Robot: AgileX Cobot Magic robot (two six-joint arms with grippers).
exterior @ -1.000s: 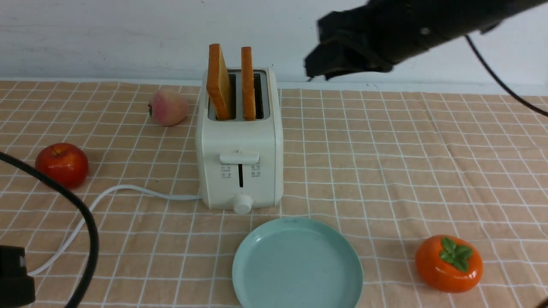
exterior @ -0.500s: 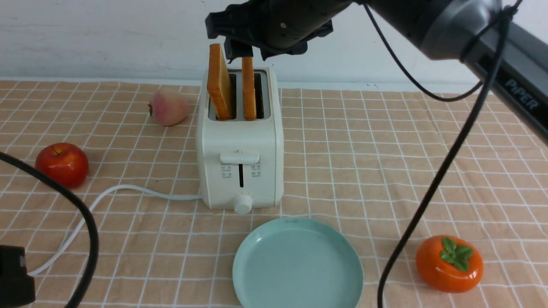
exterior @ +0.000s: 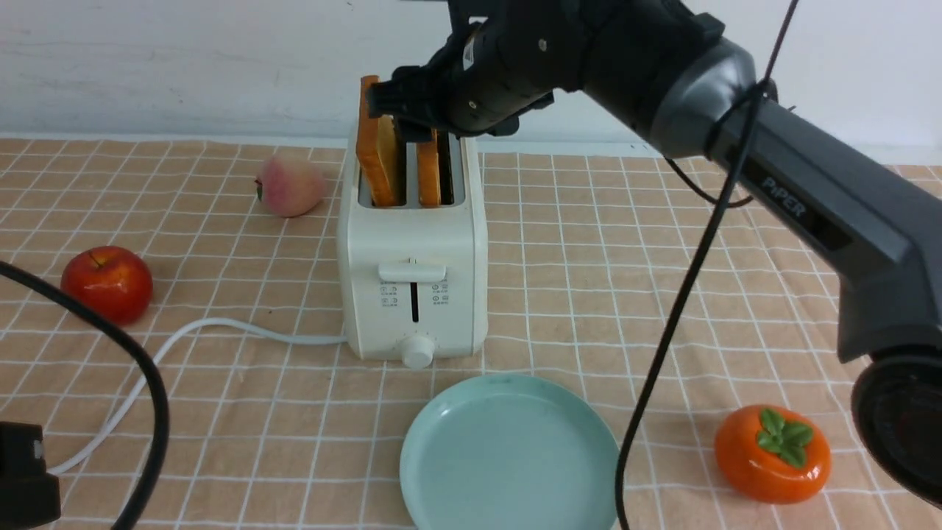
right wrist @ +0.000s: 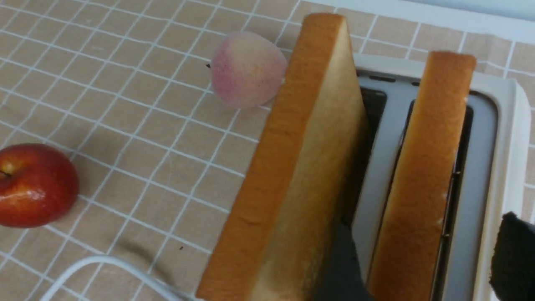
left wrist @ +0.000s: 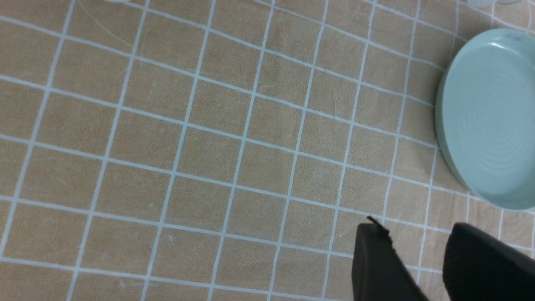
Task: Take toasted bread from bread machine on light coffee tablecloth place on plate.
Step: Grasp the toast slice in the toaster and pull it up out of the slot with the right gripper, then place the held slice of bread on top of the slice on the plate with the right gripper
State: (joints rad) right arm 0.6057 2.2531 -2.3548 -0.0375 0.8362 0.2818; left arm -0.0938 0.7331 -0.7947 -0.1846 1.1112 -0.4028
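Your right gripper (exterior: 430, 126) hangs over the bread machine (exterior: 412, 250), which stands on the light coffee tablecloth (exterior: 662, 258) left of centre. Both pieces of toasted bread stand on edge in its slots; the left slice (exterior: 379, 158) leans leftward at its top; the right slice (exterior: 428, 165) is upright.

The jaws are spread wide and hold nothing; in the right wrist view one finger (right wrist: 340, 267) sits in the gap between the two slices; the other (right wrist: 512, 255) shows beyond the right slice, over the machine's right edge; so the right slice lies between them.

Mind this relation: each slice's broad faces look left and right; its top edge runs near to far; the jaws close left-to-right across the thin way. I judge the line-up sound; closing on the right slice looks like the next step, then a straight lift. The inner finger is just beside the left slice's face; a nudge there could tip it further.

The plate (exterior: 508, 386) lies just near of the machine's front, with nothing on it yet. Your left gripper (left wrist: 426, 267) sits over the cloth at the near left, jaws somewhat apart and empty; the right arm is plainly nearer the bread.
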